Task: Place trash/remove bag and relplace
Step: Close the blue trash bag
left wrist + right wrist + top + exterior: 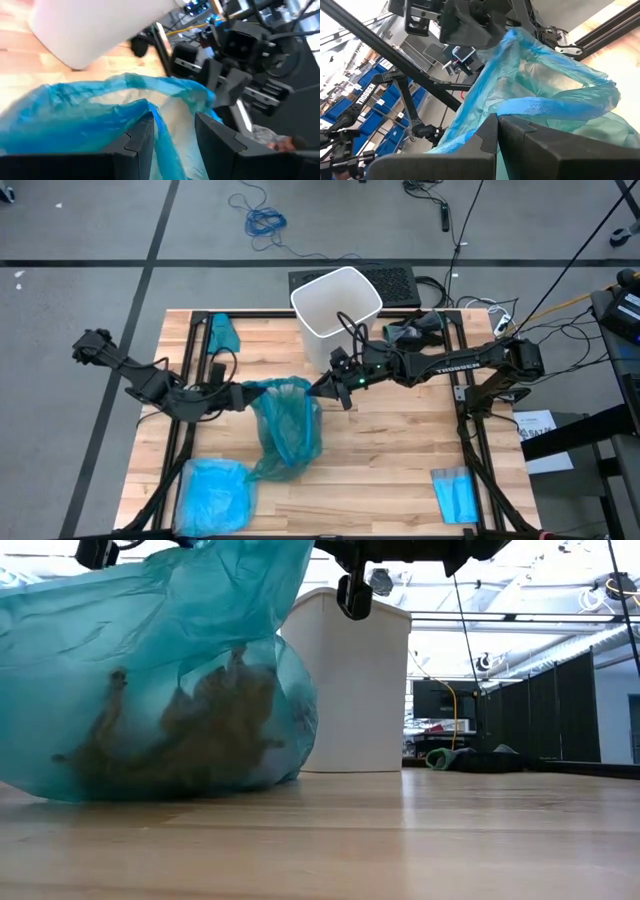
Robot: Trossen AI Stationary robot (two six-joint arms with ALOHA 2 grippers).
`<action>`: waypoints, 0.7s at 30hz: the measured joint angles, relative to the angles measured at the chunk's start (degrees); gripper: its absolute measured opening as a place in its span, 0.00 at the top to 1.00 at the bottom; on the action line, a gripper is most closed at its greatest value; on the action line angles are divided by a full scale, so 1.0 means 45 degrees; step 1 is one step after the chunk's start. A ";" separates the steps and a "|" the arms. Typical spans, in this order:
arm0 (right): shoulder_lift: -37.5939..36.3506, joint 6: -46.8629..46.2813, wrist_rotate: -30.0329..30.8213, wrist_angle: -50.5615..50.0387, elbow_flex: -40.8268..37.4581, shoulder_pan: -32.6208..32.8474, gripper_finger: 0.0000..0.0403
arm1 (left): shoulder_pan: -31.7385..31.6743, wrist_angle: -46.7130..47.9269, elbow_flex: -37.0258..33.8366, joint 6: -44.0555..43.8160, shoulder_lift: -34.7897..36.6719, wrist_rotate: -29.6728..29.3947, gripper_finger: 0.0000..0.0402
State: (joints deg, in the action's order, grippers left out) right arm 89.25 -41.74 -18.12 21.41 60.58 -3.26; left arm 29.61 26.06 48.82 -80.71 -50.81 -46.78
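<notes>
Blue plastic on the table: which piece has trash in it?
The teal-green bag at mid-table, held up by the right end effector; dark wads show through it. The paler bag and folded sheet lie flat, untouched.

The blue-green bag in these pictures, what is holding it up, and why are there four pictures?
The right one of two robot arms holds it. Each ends in a gripper with two jaws. One picture looks down from above, one looks across the table top, and two come from cameras on the arms' wrists. The left gripper has its jaws still apart around one side of the bag's rim, and the right gripper has shut on the other side, so the mouth stays open. Brown crumpled trash sits inside the bag. On the wooden table there is also a white bin, a paler blue bag and a small folded blue sheet.
</notes>
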 joint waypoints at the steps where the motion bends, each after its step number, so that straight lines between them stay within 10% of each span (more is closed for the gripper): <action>1: 0.0000 -0.0005 -0.0017 -0.0004 0.0000 0.0028 1.00 | -0.0084 0.0100 0.0000 0.0002 -0.0018 -0.0068 0.66; 12: 0.0011 -0.0045 -0.0631 0.1202 0.0357 0.0153 1.00 | -0.0560 -0.1908 0.0480 0.3571 0.0174 -0.0243 0.99; 17: -0.0019 0.1427 -0.1648 0.0437 0.2383 0.0169 1.00 | -0.0602 -0.4877 0.0986 0.8200 0.0364 0.2367 1.00; 21: -0.0007 0.2613 -0.1642 -0.2981 0.3053 -0.0074 1.00 | -0.0450 -0.1683 0.1018 0.6948 0.0373 0.3506 1.00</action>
State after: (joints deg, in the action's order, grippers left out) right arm 89.22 -29.98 -25.51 7.99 74.32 -3.59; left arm 27.58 18.49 53.40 -49.44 -49.13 -31.01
